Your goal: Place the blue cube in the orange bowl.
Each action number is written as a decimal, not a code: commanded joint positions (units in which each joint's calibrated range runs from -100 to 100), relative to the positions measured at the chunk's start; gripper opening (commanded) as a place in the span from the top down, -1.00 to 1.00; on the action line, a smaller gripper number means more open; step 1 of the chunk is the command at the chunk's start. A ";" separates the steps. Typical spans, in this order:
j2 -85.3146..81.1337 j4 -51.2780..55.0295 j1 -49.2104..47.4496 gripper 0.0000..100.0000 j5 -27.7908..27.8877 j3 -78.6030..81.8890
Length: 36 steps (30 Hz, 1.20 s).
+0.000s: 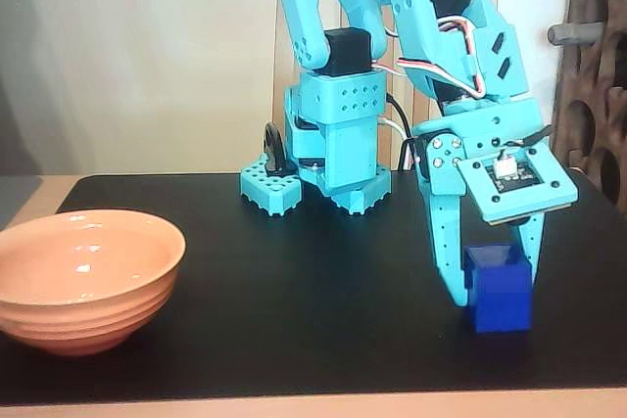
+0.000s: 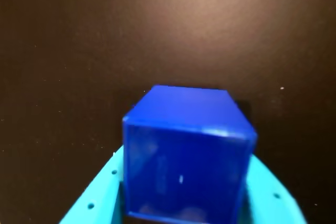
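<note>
The blue cube (image 1: 501,297) rests on the black mat at the right in the fixed view. My gripper (image 1: 495,283) points down over it, with one cyan finger (image 1: 449,261) against its left side and the other against its right side. In the wrist view the cube (image 2: 184,129) fills the space between the two fingers (image 2: 100,195), which touch both of its sides; my gripper (image 2: 185,158) is shut on it. The orange bowl (image 1: 83,281) stands empty at the far left of the mat, well apart from the cube.
The arm's cyan base (image 1: 328,178) stands at the back centre of the black mat (image 1: 313,320). A dark perforated panel (image 1: 593,75) stands at the back right. The mat's front edge runs along the bottom of the fixed view.
</note>
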 commanded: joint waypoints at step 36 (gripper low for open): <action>-0.62 -1.81 2.57 0.63 -0.71 -2.18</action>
